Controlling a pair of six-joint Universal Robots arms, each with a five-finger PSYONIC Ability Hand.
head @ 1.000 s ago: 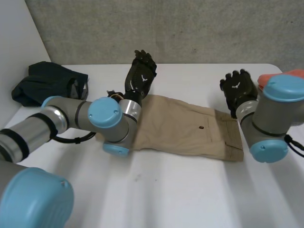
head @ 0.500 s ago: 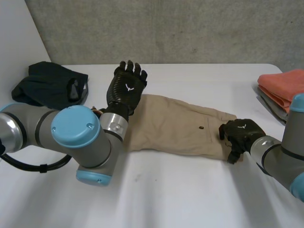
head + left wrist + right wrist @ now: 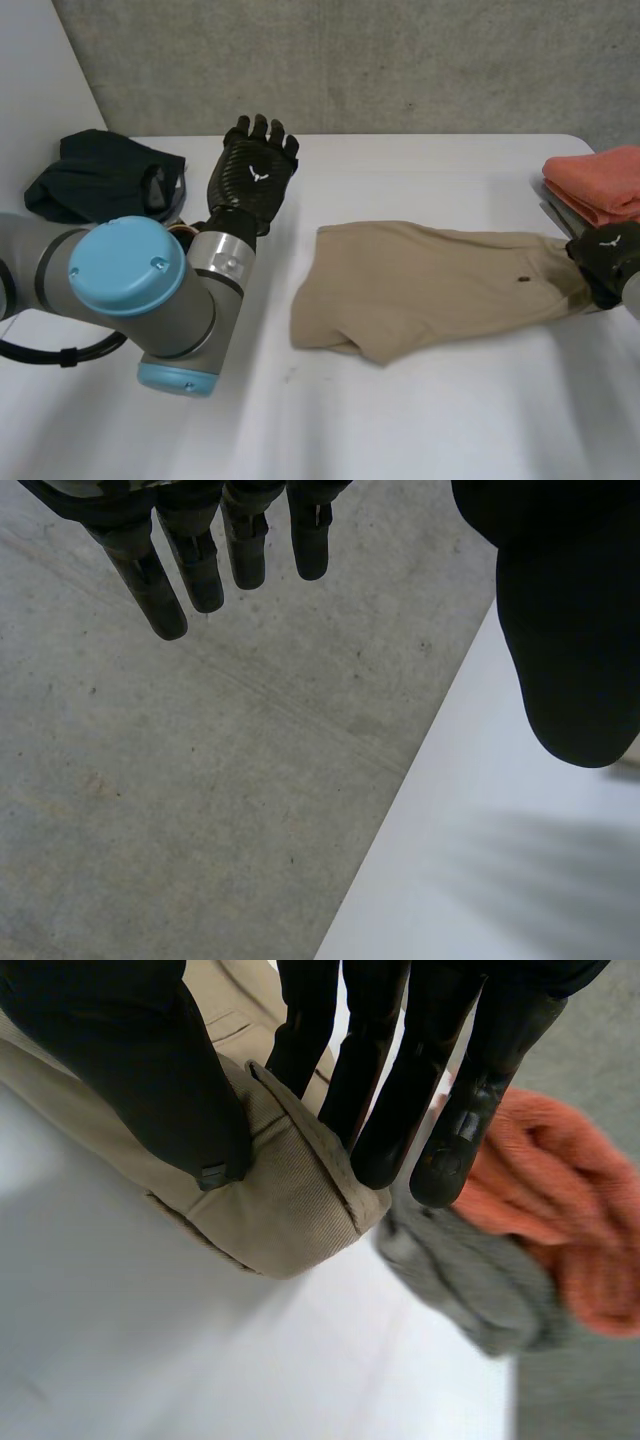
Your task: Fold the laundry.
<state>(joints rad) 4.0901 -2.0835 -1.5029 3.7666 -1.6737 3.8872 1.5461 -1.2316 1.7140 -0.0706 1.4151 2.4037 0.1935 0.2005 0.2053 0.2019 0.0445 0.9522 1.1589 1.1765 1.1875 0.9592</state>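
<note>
A tan garment (image 3: 430,285) lies crumpled across the middle of the white table (image 3: 400,420). Its left part is bunched and partly doubled over. My right hand (image 3: 605,262) is at the garment's right end, fingers and thumb pinching the thick hemmed edge. The right wrist view shows that edge (image 3: 290,1210) folded between the thumb (image 3: 150,1070) and the fingers. My left hand (image 3: 252,175) hovers open at the back left, apart from the garment. Its straight fingers (image 3: 190,560) hold nothing above the table's far edge.
A dark garment (image 3: 100,175) is heaped at the back left corner. An orange folded cloth (image 3: 600,180) lies on a grey one (image 3: 470,1270) at the right edge, just beyond my right hand. My left arm (image 3: 130,290) stretches across the left side.
My right hand dropped onto the tan garment's right end, closed on it and dragged it to the right. The garment slid clear of my left hand, which shifted a little left.
</note>
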